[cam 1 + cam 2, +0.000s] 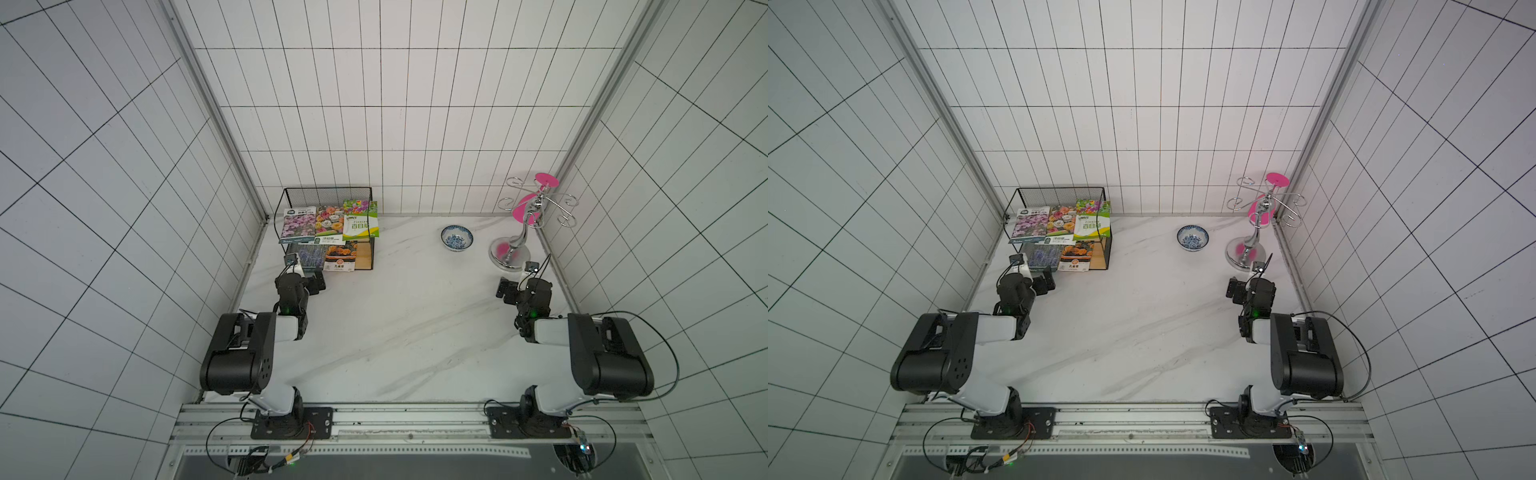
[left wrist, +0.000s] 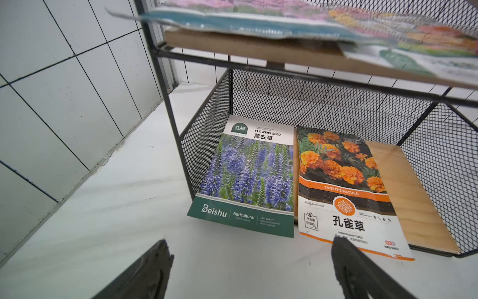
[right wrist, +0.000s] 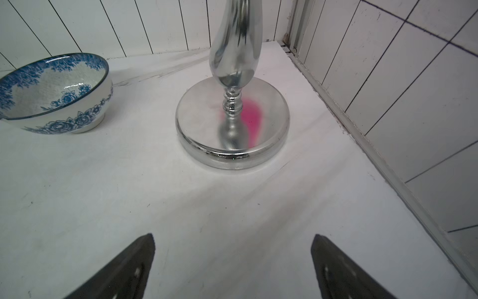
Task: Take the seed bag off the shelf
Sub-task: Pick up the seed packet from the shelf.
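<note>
Purple "Beishu" seed bag (image 2: 248,176) lies beside orange "TAGETES PATULA" bag (image 2: 341,181) on shelf (image 2: 408,196); left pincer (image 2: 249,239) and right pincer (image 3: 233,234) apart.

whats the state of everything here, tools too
shelf, upright, five bags on it
top three bags, flat on upper board, front edges overhanging
lavender bag, flat on lower board, front edge overhanging
marigold bag, flat beside it, same board
bowl, upright, looks empty
stand, upright
left tool, open, holding nothing
right tool, open, holding nothing
</note>
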{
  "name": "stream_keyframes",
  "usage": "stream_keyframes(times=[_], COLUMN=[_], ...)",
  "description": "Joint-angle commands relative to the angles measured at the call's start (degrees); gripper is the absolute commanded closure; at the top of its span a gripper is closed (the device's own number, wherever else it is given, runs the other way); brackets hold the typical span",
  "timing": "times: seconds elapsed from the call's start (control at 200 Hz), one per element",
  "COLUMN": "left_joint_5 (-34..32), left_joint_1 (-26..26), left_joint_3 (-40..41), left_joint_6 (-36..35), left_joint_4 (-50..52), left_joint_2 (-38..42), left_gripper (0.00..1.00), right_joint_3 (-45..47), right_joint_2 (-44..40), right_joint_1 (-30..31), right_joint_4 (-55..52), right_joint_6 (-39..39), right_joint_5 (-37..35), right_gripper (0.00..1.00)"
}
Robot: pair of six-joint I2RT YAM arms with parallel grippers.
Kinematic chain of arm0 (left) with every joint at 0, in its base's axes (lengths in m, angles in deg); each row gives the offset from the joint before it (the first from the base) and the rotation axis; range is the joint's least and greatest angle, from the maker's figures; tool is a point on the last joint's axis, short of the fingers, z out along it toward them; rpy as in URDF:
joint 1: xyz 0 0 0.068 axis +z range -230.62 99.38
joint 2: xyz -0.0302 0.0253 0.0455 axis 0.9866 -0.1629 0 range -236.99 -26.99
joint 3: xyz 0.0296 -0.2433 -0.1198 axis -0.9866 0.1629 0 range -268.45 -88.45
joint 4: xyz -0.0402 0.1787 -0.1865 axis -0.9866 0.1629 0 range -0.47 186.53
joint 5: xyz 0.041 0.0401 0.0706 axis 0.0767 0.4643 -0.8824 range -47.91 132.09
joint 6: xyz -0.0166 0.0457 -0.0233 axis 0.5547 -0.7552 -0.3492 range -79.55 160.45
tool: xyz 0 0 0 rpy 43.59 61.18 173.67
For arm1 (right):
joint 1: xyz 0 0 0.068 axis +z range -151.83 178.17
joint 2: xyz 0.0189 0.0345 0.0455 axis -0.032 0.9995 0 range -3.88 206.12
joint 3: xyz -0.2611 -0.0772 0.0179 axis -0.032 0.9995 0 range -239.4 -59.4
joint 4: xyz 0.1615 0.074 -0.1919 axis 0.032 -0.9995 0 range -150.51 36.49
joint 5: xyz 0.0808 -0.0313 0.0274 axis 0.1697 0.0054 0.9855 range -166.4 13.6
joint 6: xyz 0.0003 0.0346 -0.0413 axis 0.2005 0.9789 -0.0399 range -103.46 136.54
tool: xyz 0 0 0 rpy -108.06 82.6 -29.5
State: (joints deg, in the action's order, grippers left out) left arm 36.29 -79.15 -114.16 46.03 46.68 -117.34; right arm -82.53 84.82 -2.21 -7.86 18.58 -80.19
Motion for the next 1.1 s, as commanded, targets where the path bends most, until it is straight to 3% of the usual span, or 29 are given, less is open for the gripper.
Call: stream_keyframes(times=[0.0, 0.755, 0.82, 0.875, 0.93, 1.005, 1.095], left_joint_5=[-0.35, 0.03, -0.46, -3.86, -7.59, -8.08, -7.18], left_joint_1=[-0.45, -0.07, 0.02, -0.07, 0.30, 1.62, 1.83], left_joint_3=[-0.14, -0.23, -0.05, -0.43, -4.70, -14.41, -17.35], left_joint_6=[-0.35, 0.15, 0.27, 1.05, 2.93, 6.88, 8.50], left_joint_4=[-0.97, -1.00, -1.42, -2.75, 8.40, 30.80, 39.22], left_joint_2=[0.87, 0.84, 1.03, 1.42, 3.95, 5.81, 7.20], left_gripper=[0.01, 0.01, 0.01, 0.01, 0.02, 0.01, 0.01], right_joint_3=[-1.60, -1.34, -3.65, -9.54, -15.80, -19.65, -20.88], right_joint_2=[-0.38, -0.91, -4.34, -7.77, -9.68, -11.48, -14.39], right_joint_1=[-0.36, -0.41, -0.41, -0.34, -0.41, -0.17, 0.71], right_joint_4=[1.06, 1.81, -5.63, -20.47, -34.43, -42.90, -47.33], right_joint_6=[-0.29, 0.16, 0.90, 3.13, 7.02, 11.49, 16.18], right_joint_5=[-0.08, -0.67, -1.90, -2.86, -4.02, -2.64, -0.54], right_gripper=[0.01, 0.01, 0.01, 0.01, 0.01, 0.01, 0.01])
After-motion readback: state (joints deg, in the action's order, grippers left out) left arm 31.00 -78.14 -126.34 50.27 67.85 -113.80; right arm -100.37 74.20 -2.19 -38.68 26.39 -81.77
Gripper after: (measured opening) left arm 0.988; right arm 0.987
